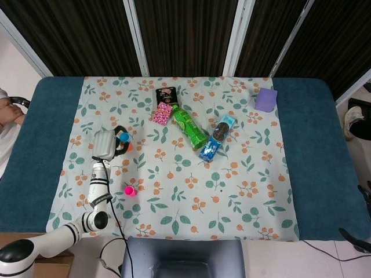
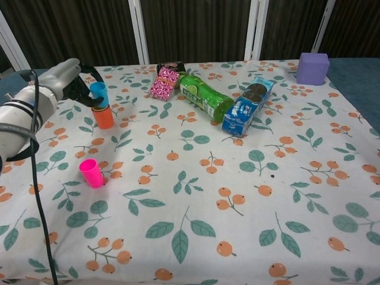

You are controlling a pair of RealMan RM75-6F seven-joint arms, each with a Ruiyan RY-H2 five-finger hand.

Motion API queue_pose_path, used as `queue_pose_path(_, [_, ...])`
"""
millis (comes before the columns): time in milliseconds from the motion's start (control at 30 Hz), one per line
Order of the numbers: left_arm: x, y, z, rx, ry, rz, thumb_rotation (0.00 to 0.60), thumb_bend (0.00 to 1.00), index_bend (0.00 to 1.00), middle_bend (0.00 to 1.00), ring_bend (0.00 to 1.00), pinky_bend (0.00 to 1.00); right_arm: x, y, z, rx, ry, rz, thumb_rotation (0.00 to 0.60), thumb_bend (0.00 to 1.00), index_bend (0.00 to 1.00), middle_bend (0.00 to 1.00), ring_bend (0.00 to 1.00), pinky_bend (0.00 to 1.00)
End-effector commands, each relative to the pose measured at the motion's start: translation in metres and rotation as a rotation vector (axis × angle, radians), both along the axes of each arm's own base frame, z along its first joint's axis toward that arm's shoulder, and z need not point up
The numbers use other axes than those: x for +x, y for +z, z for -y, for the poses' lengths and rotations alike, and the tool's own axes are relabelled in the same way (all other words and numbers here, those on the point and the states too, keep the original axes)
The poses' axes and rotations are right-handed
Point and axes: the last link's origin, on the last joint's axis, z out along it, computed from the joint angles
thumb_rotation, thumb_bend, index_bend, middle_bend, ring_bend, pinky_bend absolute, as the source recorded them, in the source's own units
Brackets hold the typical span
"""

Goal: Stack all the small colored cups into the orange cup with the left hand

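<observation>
My left hand holds a blue cup upright right over the orange cup, with the blue cup's base at the orange cup's mouth. A yellow rim shows inside the orange cup. In the head view the left hand and the blue cup cover most of the orange cup. A pink cup stands alone nearer the front edge, also seen as the pink cup in the head view. Only a dark sliver of the right hand shows at the right edge.
A pink snack pack, a green bottle lying down and a blue cookie pack sit mid-table behind the cups. A purple box stands at the far right corner. The floral cloth covers the table.
</observation>
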Motion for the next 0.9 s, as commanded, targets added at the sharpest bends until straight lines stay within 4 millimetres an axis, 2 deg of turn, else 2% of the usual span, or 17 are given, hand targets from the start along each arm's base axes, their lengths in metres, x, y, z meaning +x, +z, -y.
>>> queue_pose_path(33, [-0.004, -0.003, 0.001, -0.015, 0.007, -0.01, 0.6, 0.37, 0.64, 1.0, 1.0, 1.0, 0.0, 0.0, 0.0, -0.001, -0.001, -0.001, 0.6, 0.19, 0.0, 0.0, 0.0, 0.0])
queue_pose_path(133, [-0.007, -0.006, 0.001, -0.03, 0.014, -0.02, 0.6, 0.37, 0.61, 1.0, 1.0, 1.0, 0.0, 0.0, 0.0, 0.0, -0.002, -0.002, 0.6, 0.19, 0.0, 0.0, 0.0, 0.0])
queue_pose_path(200, [-0.009, -0.009, 0.001, -0.044, 0.021, -0.034, 0.6, 0.38, 0.49, 1.0, 1.0, 1.0, 0.0, -0.001, 0.0, 0.0, -0.002, -0.003, 0.6, 0.19, 0.0, 0.0, 0.0, 0.0])
queue_pose_path(300, [-0.011, -0.011, 0.0, -0.061, 0.03, -0.053, 0.6, 0.37, 0.13, 1.0, 1.0, 1.0, 0.0, -0.001, 0.0, 0.002, -0.003, -0.003, 0.6, 0.19, 0.0, 0.0, 0.0, 0.0])
queue_pose_path(333, [-0.01, -0.01, 0.001, -0.058, 0.027, -0.052, 0.6, 0.37, 0.04, 1.0, 1.0, 1.0, 0.0, 0.0, 0.0, 0.002, -0.003, -0.002, 0.6, 0.19, 0.0, 0.0, 0.0, 0.0])
queue_pose_path(367, [-0.009, -0.009, 0.001, -0.056, 0.022, -0.046, 0.6, 0.37, 0.0, 1.0, 1.0, 1.0, 0.0, 0.0, 0.0, 0.0, -0.002, -0.001, 0.6, 0.19, 0.0, 0.0, 0.0, 0.0])
queue_pose_path(500, [-0.004, -0.001, 0.012, -0.07, -0.02, -0.029, 0.6, 0.36, 0.0, 1.0, 1.0, 1.0, 0.0, 0.0, 0.0, 0.001, -0.001, -0.001, 0.6, 0.19, 0.0, 0.0, 0.0, 0.0])
queue_pose_path(600, [0.002, 0.012, 0.033, -0.102, -0.068, 0.002, 0.6, 0.35, 0.0, 1.0, 1.0, 1.0, 0.001, -0.001, -0.001, 0.008, 0.003, -0.001, 0.6, 0.19, 0.0, 0.0, 0.0, 0.0])
queue_pose_path(700, [0.007, 0.029, 0.072, -0.175, -0.114, 0.094, 0.6, 0.35, 0.0, 1.0, 1.0, 1.0, 0.001, -0.003, -0.001, 0.015, 0.005, -0.005, 0.6, 0.19, 0.0, 0.0, 0.0, 0.0])
queue_pose_path(733, [0.008, 0.036, 0.09, -0.215, -0.128, 0.125, 0.6, 0.35, 0.0, 1.0, 1.0, 1.0, 0.001, -0.005, -0.001, 0.02, 0.005, -0.007, 0.6, 0.19, 0.0, 0.0, 0.0, 0.0])
queue_pose_path(900, [0.004, 0.057, 0.154, -0.376, -0.134, 0.161, 0.6, 0.38, 0.01, 1.0, 1.0, 1.0, 0.003, -0.01, 0.0, 0.044, 0.01, -0.013, 0.6, 0.19, 0.0, 0.0, 0.0, 0.0])
